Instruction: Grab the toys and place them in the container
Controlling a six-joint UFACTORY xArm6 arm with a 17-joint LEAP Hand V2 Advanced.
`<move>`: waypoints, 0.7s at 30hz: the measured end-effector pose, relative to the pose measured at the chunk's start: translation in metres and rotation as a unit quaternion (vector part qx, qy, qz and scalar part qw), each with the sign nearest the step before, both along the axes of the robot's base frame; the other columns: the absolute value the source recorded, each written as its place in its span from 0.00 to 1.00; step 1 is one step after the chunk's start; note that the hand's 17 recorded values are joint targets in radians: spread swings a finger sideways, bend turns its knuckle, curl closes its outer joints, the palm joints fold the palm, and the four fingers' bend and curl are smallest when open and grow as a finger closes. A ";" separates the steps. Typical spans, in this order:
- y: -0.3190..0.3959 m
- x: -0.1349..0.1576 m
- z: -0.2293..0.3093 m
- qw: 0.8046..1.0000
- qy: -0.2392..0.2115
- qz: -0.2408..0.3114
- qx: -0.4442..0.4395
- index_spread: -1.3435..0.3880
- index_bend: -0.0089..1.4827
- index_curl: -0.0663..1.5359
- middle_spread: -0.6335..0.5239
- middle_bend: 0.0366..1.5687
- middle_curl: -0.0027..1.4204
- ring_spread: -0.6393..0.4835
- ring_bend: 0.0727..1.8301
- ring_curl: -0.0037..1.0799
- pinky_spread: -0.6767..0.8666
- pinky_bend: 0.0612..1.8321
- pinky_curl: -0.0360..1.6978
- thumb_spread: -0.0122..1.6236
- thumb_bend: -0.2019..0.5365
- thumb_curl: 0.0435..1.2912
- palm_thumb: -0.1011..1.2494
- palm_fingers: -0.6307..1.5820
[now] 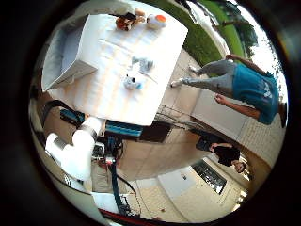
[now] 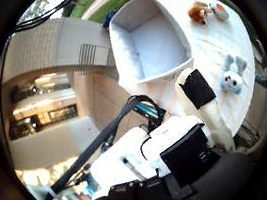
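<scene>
A grey and white plush bunny (image 1: 134,75) lies near the middle of the white-covered table (image 1: 103,99). A brown plush toy (image 1: 126,20) and an orange and white toy (image 1: 157,19) lie at the table's far end. The white open container (image 2: 148,37) stands on the table beside them and looks empty. My right hand (image 2: 173,141) is high above the table, away from all the toys. Its fingers (image 2: 200,91) reach out relaxed, and nothing is between them.
The table stands outdoors on paving (image 1: 188,151), with grass (image 1: 202,38) beyond its far end. Dark equipment (image 1: 122,129) sits at the table's near edge. A building (image 2: 46,107) shows to one side in the thumb side view.
</scene>
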State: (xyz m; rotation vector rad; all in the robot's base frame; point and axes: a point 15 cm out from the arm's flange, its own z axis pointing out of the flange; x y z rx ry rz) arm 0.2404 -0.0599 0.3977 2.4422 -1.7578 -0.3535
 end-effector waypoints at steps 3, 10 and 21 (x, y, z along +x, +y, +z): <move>-0.024 0.004 -0.009 1.000 0.015 0.025 -0.008 0.66 0.12 0.25 0.57 0.08 0.21 0.81 0.17 0.32 0.70 0.27 0.15 0.76 0.25 0.27 0.65 0.39; -0.106 0.041 -0.048 0.986 0.006 0.078 -0.149 0.59 0.11 0.23 0.56 0.08 0.21 0.78 0.15 0.31 0.68 0.25 0.15 0.71 0.24 0.29 0.66 0.30; -0.115 0.034 -0.145 0.976 0.027 0.135 -0.171 0.55 0.11 0.21 0.56 0.08 0.21 0.78 0.15 0.31 0.67 0.25 0.15 0.67 0.23 0.28 0.65 0.28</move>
